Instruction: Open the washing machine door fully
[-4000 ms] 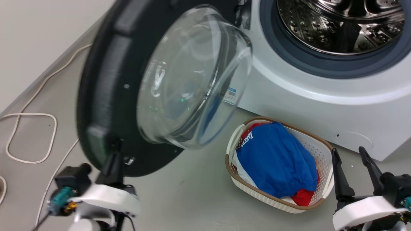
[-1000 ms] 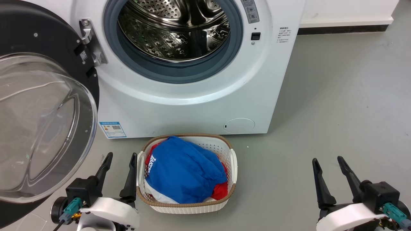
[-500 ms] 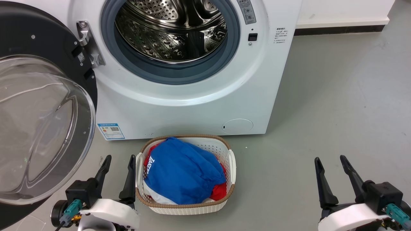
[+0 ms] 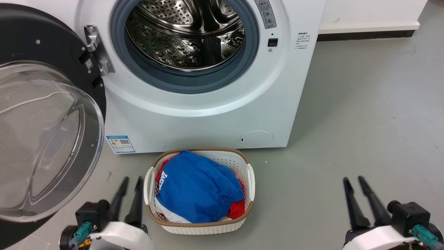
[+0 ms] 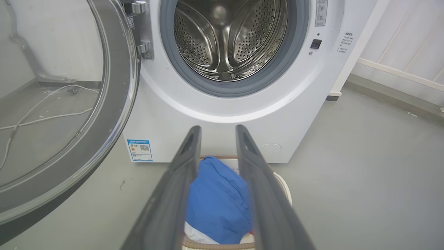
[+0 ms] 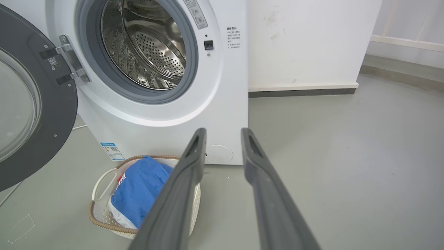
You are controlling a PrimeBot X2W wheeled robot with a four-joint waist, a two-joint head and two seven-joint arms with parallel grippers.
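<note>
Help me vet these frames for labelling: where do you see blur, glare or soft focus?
Head view: left gripper and right gripper are blurred, the rest sharp; bright streaks glare on the washing machine door glass. Left wrist view: the near fingers look soft, the background sharp. Right wrist view: fingers soft too, steel drum glinting.

No txt fully legible.
- On blue garment (image 4: 201,189) in basket (image 4: 208,227): white block caps at fold, part hidden, unreadable.
- On washer front (image 4: 208,121): blue-edged label (image 4: 120,143) w/ QR code, lower left; grey strip label (image 4: 265,14), red symbol at top; small print block (image 4: 301,41). All too small to read.
- On washing machine door (image 4: 34,38): QR sticker (image 4: 89,63) nr hinge.
</note>
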